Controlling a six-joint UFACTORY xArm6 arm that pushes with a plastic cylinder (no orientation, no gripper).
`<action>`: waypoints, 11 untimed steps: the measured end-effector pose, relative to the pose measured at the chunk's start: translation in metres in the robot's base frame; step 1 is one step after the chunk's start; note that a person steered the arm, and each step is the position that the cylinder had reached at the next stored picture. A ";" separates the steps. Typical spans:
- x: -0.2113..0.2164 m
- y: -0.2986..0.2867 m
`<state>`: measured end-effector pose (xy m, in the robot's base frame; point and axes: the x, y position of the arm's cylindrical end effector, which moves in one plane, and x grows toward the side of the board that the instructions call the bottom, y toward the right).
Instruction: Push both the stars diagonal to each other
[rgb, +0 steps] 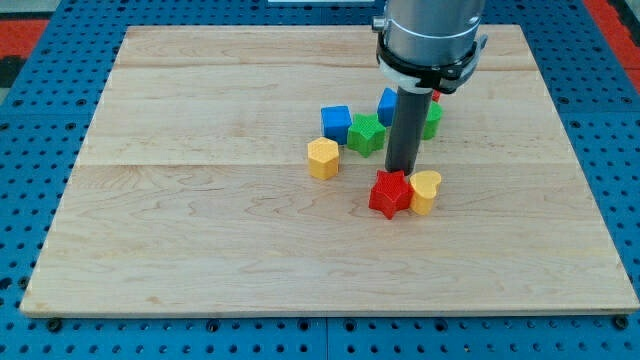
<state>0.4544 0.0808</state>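
Gripperless rod end effector, nothing grasped, tip (401, 172) down behind the red star (390, 194), yellow heart-shaped block (425, 191) beside it, green star (366, 133) apart on the wooden surface (200, 230)

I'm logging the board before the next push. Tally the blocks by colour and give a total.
Blue: 2, a cube and one partly behind the arm.
Green: 2, a star and one partly hidden.
Yellow: 2, a hexagon and a heart.
Red: 2, a star, with my tip at its far edge, and one partly hidden.
Total: 8.
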 end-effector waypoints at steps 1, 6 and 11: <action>-0.006 -0.031; -0.013 0.013; -0.083 -0.050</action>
